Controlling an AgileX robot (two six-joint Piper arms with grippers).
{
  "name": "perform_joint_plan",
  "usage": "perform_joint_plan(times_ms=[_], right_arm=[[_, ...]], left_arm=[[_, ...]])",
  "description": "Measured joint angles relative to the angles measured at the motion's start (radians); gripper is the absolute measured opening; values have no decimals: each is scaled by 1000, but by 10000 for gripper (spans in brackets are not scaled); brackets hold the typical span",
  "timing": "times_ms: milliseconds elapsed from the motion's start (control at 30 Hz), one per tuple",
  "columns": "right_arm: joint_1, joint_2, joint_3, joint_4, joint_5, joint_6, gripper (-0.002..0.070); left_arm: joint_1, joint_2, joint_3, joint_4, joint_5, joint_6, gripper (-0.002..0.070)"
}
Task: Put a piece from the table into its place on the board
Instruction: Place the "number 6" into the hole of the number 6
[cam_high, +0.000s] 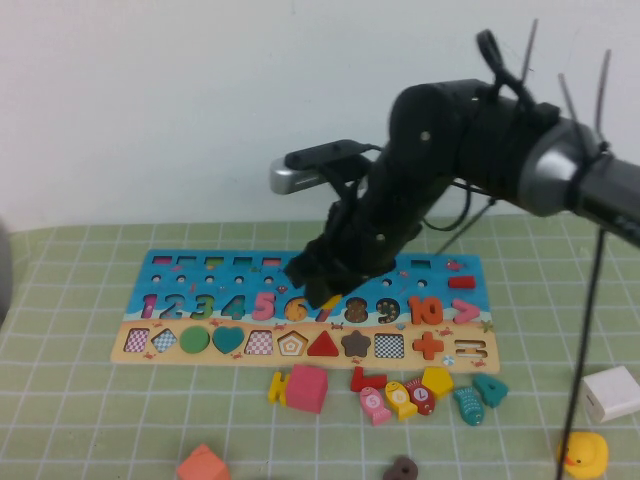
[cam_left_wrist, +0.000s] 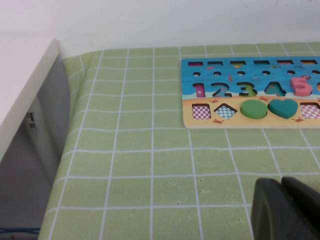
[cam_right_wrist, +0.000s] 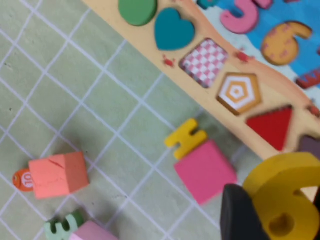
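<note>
The long puzzle board (cam_high: 200, 268) lies across the green checked cloth, blue with numerals above and a tan shape strip below. My right gripper (cam_high: 325, 290) hovers over the middle of the board, shut on the piece, a yellow numeral 6 (cam_high: 331, 299). In the right wrist view the yellow 6 (cam_right_wrist: 285, 200) sits between the black fingers (cam_right_wrist: 240, 215) of that gripper (cam_right_wrist: 280, 215), above the board's near edge (cam_right_wrist: 270, 75). The speckled 6-shaped recess (cam_right_wrist: 285, 42) is uncovered. My left gripper (cam_left_wrist: 287, 210) is shut and empty, high over the cloth left of the board (cam_left_wrist: 250, 120).
In front of the board lie a pink cube (cam_high: 307, 388), a yellow H-shaped piece (cam_high: 277, 387), a cluster of small pieces (cam_high: 420, 392), an orange block (cam_high: 203, 465) and a brown ring (cam_high: 401, 468). A white box (cam_high: 612, 393) and a rubber duck (cam_high: 583, 453) are at the right.
</note>
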Motion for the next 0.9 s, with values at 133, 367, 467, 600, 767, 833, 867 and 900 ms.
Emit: perform_joint_plan(times_ms=[133,367,467,600,767,833,867,900], right_arm=[[26,104,-158,-2,72,-4,274],[62,288,-432,-60,151,45,274],[62,362,-521,-112,174,88,274],[62,432,-607,-160,177,126,274],[62,481,-637,-164,81,135,274],[62,489,-637,-164,49,135,274],[62,494,-637,-164,38,135,274],[60,497,-637,-164,33,135,274]], left_arm=[[0,0,0,-2,0,0,-1],[0,0,0,-13,0,0,-1],[0,0,0,-17,0,0,-1],[0,0,0,-19,0,0,-1],[0,0,0,-20,0,0,-1],[0,0,0,-20,0,0,-1],[0,0,0,-21,0,0,-1],[0,0,0,-23,0,0,-1]])
